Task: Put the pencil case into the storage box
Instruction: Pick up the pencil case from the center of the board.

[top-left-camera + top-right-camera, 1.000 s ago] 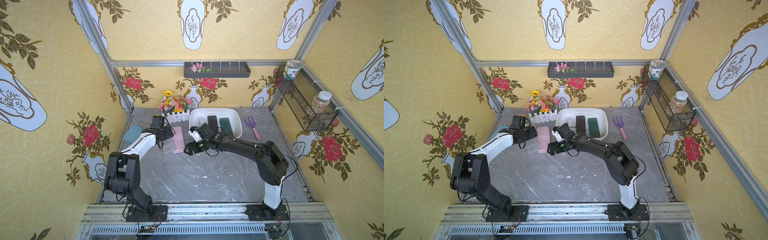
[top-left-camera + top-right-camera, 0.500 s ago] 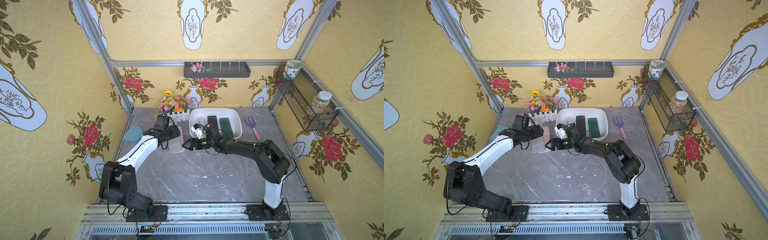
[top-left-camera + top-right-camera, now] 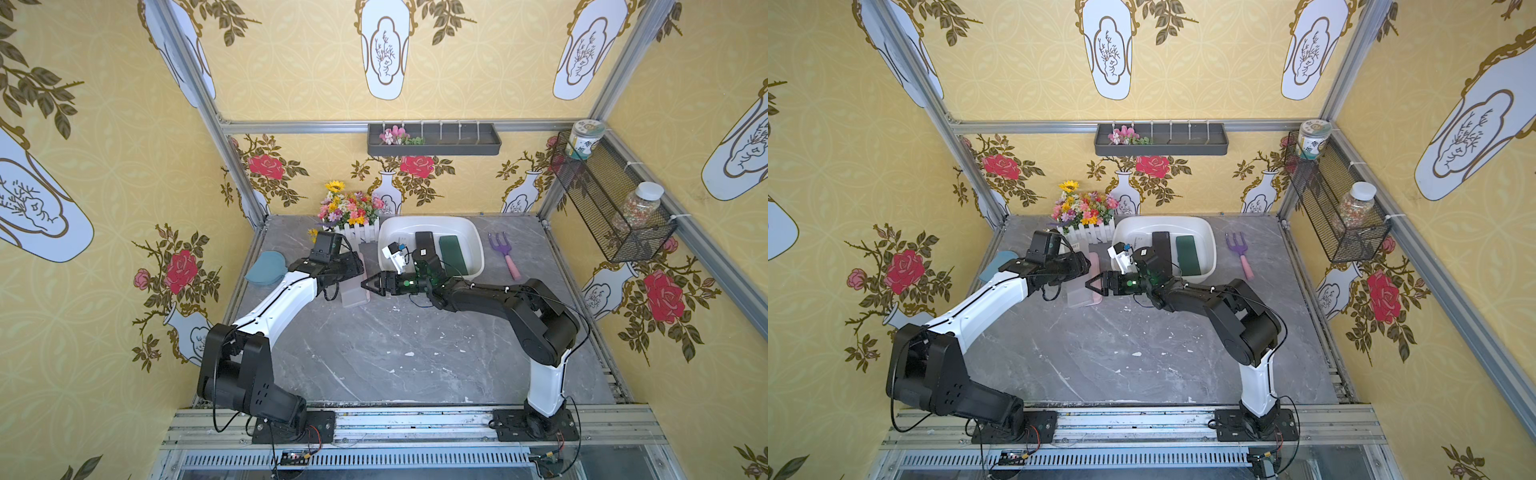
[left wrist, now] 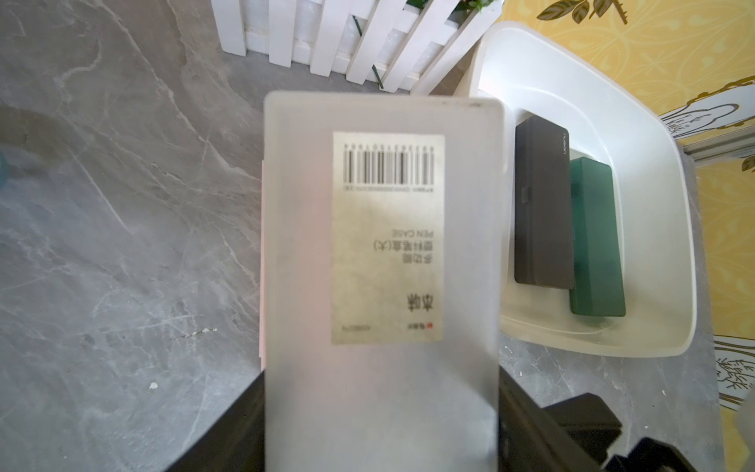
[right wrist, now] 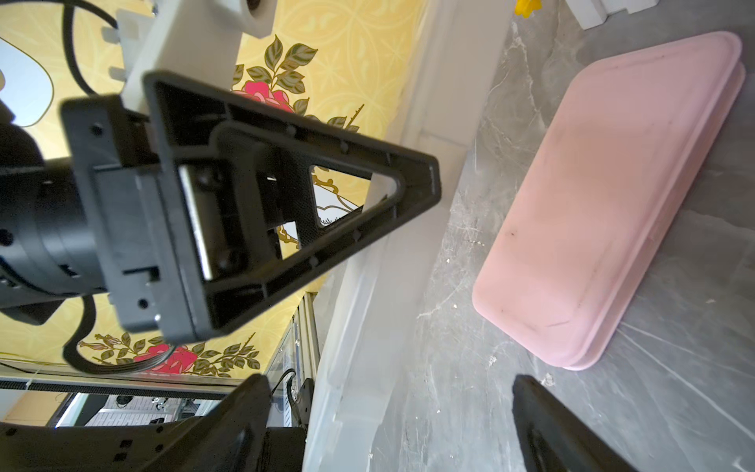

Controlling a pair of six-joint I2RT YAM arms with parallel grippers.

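Gripping the frosted pencil case (image 4: 380, 229) by its sides, the left gripper (image 4: 380, 408) has it clamped just beside the white storage box (image 4: 637, 135), not in yet. The right gripper (image 3: 372, 286) is close by, fingers spread, empty. A pink case (image 5: 592, 204) lies on the table.

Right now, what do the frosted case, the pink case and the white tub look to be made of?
The frosted case: likely matte translucent plastic; pink tint shows through. The pink case: opaque, matte, moulded edge seam; plastic or silicone, unclear. The white tub: glossy plastic, sheen on its walls.
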